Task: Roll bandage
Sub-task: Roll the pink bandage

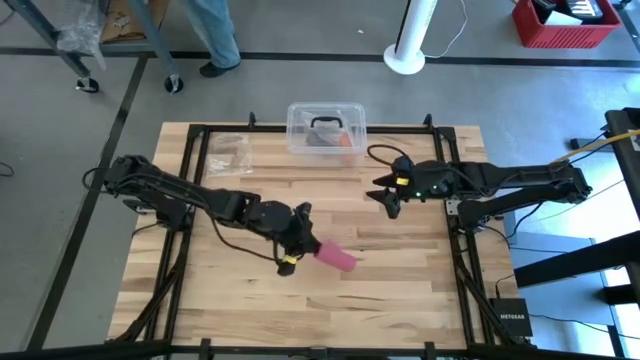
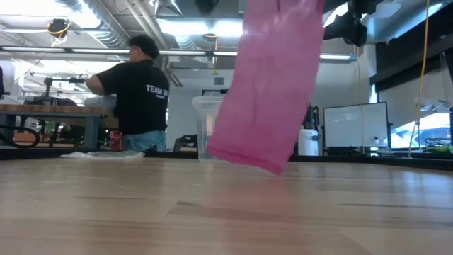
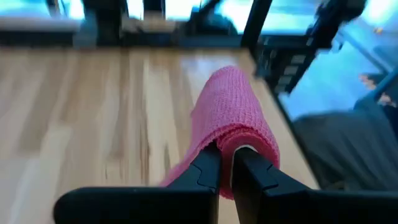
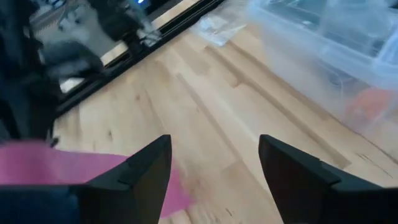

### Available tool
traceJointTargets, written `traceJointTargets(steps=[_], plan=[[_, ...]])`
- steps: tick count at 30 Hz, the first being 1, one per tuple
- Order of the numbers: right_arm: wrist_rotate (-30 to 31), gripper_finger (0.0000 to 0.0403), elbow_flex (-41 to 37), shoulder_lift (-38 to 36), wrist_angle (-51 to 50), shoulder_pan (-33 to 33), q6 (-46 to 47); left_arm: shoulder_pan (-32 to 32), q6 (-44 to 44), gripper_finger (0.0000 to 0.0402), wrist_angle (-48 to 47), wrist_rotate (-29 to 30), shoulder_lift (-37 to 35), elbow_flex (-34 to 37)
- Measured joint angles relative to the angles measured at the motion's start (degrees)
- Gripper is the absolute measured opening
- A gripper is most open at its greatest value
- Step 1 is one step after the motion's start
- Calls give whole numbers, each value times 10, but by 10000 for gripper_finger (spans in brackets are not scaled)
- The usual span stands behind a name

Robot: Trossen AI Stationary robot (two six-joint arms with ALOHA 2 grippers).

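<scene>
Seen from above, a small clear plastic bag (image 1: 229, 153) lies near the far left corner of the wooden table (image 1: 250, 305), close to the black frame (image 1: 190, 140) that borders the boards. The left gripper (image 1: 293, 258) hangs over the table's middle, its fingers (image 3: 208, 171) pressed nearly together on one end of the pink bandage (image 1: 336, 258), a rolled piece that juts out toward the right above the wood; in the low view its lower end hangs just above the boards. Bare wood lies open in front of it toward the near edge. At the far edge stands a clear plastic box (image 1: 326, 130). To the right, well apart from the roll, the right gripper (image 1: 389, 203) hovers with fingers spread wide and nothing between them. Beyond the table a person (image 2: 141, 95) stands in the room.
</scene>
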State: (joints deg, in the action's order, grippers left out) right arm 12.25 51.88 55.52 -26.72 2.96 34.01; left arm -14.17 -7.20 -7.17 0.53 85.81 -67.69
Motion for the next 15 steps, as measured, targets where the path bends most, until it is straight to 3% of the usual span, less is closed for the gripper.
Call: traceJointTargets(steps=[6, 10, 15], plan=[[-62, 243, 1, -35, -13, 27, -74, -1, 52, 13, 91, 97, -25, 0], [-25, 243, 1, -78, -13, 80, -108, 9, 91, 13, 161, 135, -40, -1], [8, 243, 1, -90, -23, 110, -107, 21, 121, 13, 227, 139, -42, -1]])
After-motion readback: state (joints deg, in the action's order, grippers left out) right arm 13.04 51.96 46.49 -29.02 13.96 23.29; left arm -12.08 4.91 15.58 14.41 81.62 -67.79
